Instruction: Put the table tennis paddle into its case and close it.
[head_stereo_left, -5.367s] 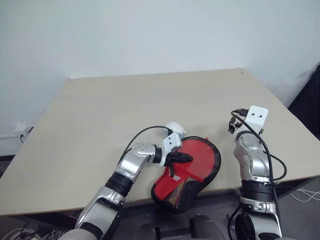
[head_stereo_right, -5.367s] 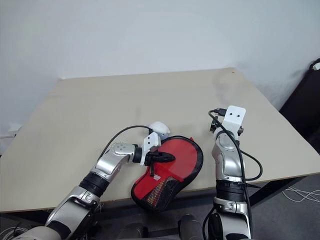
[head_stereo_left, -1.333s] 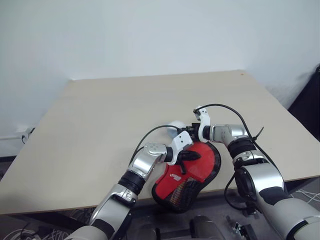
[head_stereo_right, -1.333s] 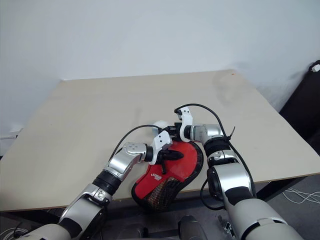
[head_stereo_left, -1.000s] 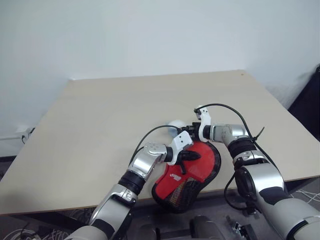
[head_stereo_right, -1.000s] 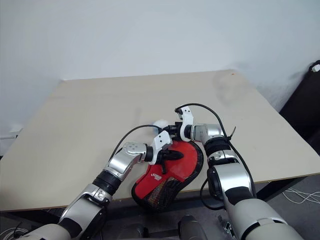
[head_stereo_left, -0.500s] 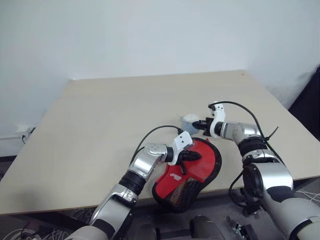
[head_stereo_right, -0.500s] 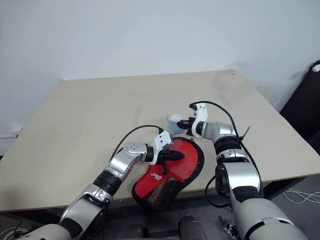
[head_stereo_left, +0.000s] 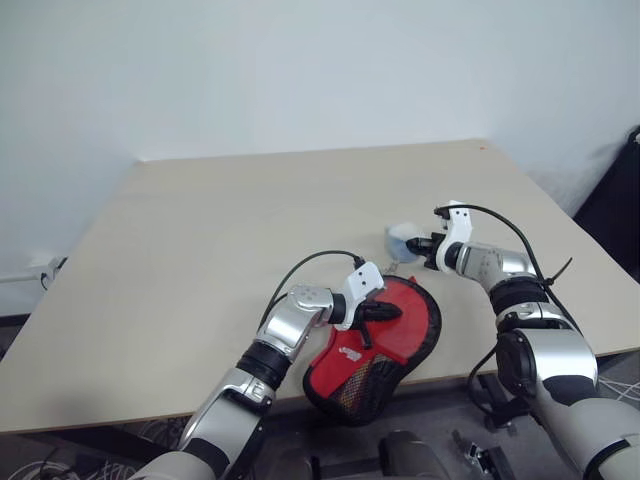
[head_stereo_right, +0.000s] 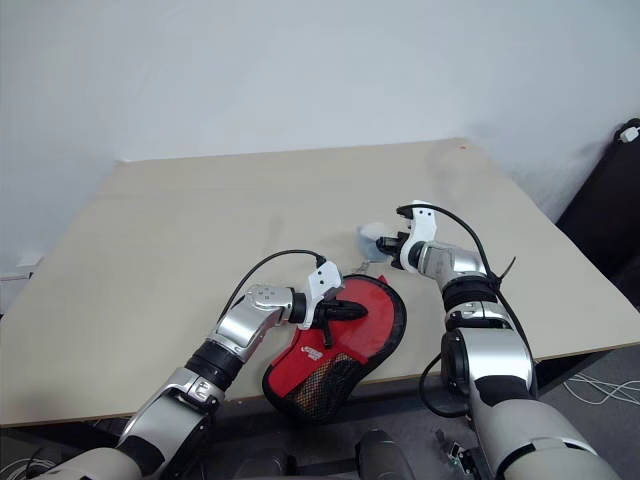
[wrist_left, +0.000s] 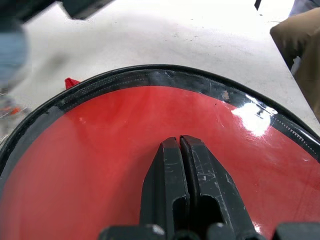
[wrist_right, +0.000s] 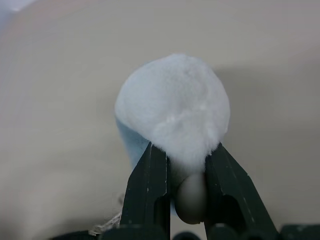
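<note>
Resting on the red face of the case (head_stereo_left: 380, 335), the left gripper (head_stereo_left: 392, 313) has its two black fingers (wrist_left: 178, 165) pressed tightly together with nothing between them. The case lies at the near edge of the table (head_stereo_left: 200, 240), around the middle, its mesh end hanging over that edge and its black zipper rim curving around the red panel. Its round end points toward the far right of the table. Whether the paddle sits inside cannot be told for certain; the red surface under the clear window fills the round part of the case.

Beyond the round end of the case, the right gripper (head_stereo_left: 420, 246) is clamped on a small white fluffy ball (wrist_right: 175, 110), its fingers (wrist_right: 150, 190) squeezing the ball's lower part from both sides. In the head views this ball (head_stereo_left: 403, 238) sits just off the case's rim, toward the table's far edge, close above or on the tabletop; which of the two cannot be told. A black cable loops from each wrist.
</note>
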